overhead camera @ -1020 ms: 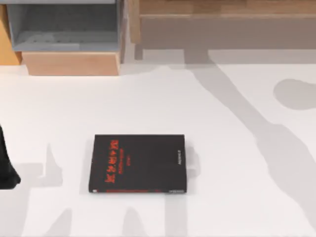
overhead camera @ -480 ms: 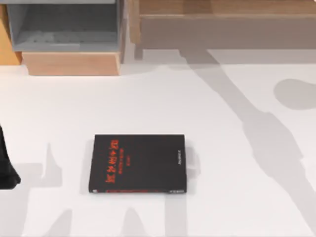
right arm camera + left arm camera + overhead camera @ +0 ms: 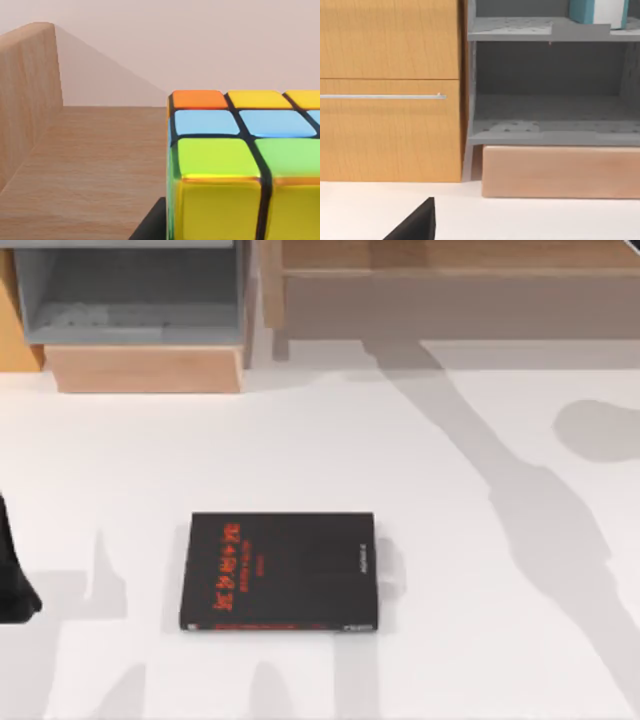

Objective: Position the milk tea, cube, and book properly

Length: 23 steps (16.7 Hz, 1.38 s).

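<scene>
The book [image 3: 278, 570], black-covered with red characters, lies flat on the white table left of centre. The cube [image 3: 240, 165] looms large in the right wrist view, its orange, yellow, blue and green tiles resting low over a wooden shelf floor [image 3: 95, 165]. A dark finger [image 3: 147, 227] of my right gripper lies against the cube's side, and the gripper is shut on it. My left arm [image 3: 12, 585] is parked at the table's left edge, apart from the book. The milk tea is on the grey cabinet's upper shelf.
A grey open cabinet [image 3: 130, 300] on a wooden base stands at the back left, beside a wooden drawer front [image 3: 390, 90]. The teal and white milk tea sits on its upper shelf. A long wooden shelf [image 3: 450, 290] spans the back right.
The long arm shadow across the right of the table has shifted slightly. The book and my left arm have not moved.
</scene>
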{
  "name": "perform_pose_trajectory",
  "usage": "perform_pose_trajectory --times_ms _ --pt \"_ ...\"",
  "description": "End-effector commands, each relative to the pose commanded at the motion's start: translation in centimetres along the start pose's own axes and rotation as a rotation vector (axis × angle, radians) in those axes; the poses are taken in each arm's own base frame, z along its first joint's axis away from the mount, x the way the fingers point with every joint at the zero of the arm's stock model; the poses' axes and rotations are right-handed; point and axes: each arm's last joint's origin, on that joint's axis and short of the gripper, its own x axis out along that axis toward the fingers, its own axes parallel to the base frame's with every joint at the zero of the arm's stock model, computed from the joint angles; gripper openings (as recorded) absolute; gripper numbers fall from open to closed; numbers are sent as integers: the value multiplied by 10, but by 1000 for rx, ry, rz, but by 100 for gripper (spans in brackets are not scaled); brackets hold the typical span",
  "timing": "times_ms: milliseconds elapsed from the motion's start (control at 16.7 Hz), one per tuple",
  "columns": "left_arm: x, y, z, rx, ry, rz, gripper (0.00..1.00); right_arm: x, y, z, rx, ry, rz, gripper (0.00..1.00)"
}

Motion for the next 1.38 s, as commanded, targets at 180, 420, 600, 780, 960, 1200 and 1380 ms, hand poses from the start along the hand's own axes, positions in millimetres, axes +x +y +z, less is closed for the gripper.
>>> perform_pose_trajectory --times_ms 180,420,600,780,960,1200,1380 --pt "0 0 0 0 0 0 100 0 0 0 0 0 0 45" --pt "0 0 0 0 0 0 100 0 0 0 0 0 0 75" --pt "0 0 0 0 0 0 100 0 0 0 0 0 0 98" --pt "0 0 0 0 0 0 100 0 0 0 0 0 0 100" --pt "0 0 0 0 0 0 100 0 0 0 0 0 0 100" --pt "0 0 0 0 0 0 100 -1 2 0 1 -1 4 100" --pt "0 0 0 0 0 0 100 -10 1 2 1 -1 4 100"
